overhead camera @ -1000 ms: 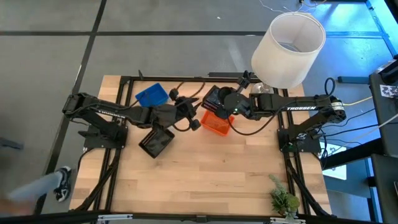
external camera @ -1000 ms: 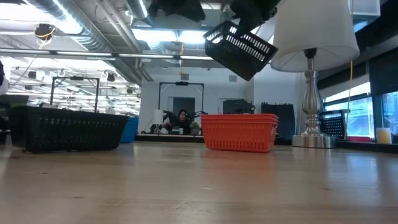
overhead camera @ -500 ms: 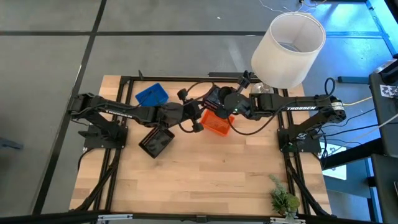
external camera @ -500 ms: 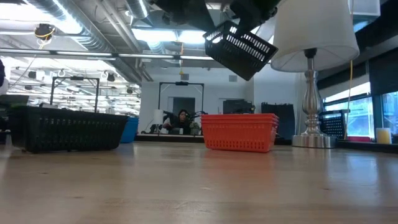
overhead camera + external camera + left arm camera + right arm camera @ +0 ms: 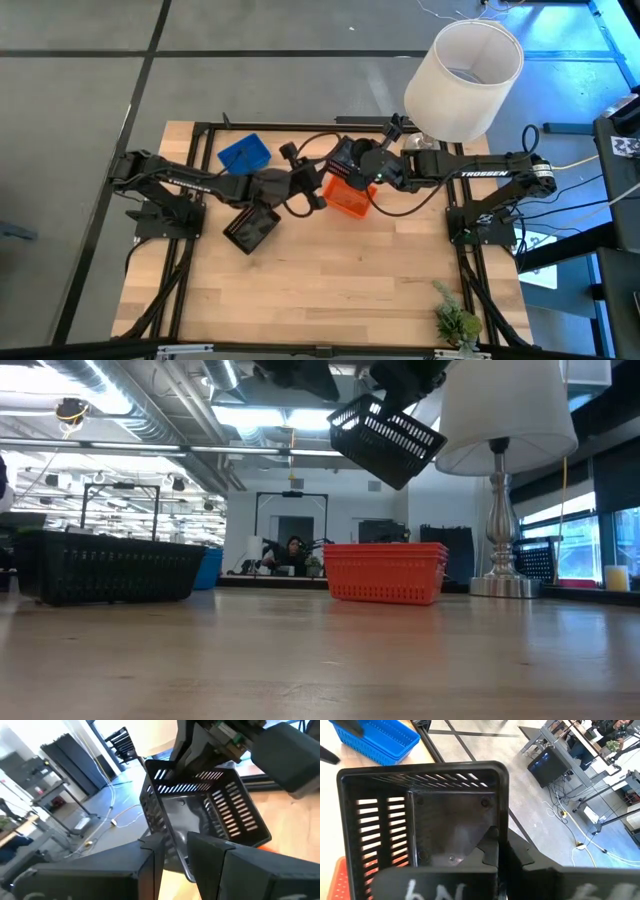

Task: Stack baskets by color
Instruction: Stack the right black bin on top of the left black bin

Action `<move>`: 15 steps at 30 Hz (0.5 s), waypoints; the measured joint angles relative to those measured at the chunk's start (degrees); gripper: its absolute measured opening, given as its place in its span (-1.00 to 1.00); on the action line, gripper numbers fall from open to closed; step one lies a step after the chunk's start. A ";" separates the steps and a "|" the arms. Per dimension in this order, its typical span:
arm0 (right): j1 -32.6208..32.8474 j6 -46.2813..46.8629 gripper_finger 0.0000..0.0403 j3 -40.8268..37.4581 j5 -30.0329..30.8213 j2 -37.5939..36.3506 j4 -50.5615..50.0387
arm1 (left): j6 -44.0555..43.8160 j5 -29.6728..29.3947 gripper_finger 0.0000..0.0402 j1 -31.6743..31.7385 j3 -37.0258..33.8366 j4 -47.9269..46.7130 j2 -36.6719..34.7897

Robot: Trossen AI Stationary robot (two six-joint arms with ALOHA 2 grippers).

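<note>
The wooden table (image 5: pixel 330 290) fills the middle of the high view, and the white lampshade (image 5: pixel 464 80) stands over its upper right corner. My two arms meet near the upper centre of that frame; the right one carries the word TROSSEN in white along its forearm.

My right gripper (image 5: pixel 352 164) hangs above the table, its fingers clamped together on the wall of a black basket (image 5: pixel 387 440). In the low view that basket is tilted in the air at the upper centre, well above the orange baskets (image 5: pixel 386 572), which sit stacked on the table at the middle of the frame. In the right wrist view its open inside faces me, and my right fingers (image 5: pixel 492 857) pinch its rim.

My left gripper (image 5: pixel 312 187) reaches in from the left, and its fingers (image 5: pixel 150 865) are set apart on either side of the lower edge of the same black basket; I cannot tell whether they touch it.

A second black basket (image 5: pixel 250 228) lies on the table at centre left of the high view, near my left arm. The blue baskets (image 5: pixel 243 153) rest at the upper left of the tabletop, well apart from the orange ones.
</note>
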 joint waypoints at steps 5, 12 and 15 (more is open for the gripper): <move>0.00 0.00 -1.00 0.00 -0.01 0.00 0.00 | -3.02 0.76 -0.63 1.56 0.00 -0.02 0.03; 0.00 0.03 -1.00 -0.02 -0.02 0.00 0.04 | -6.69 5.76 -0.63 3.67 -0.07 -0.17 0.34; 0.00 0.04 -1.00 -0.02 -0.06 0.00 0.02 | -6.99 5.87 -0.63 3.81 -0.07 -0.21 0.34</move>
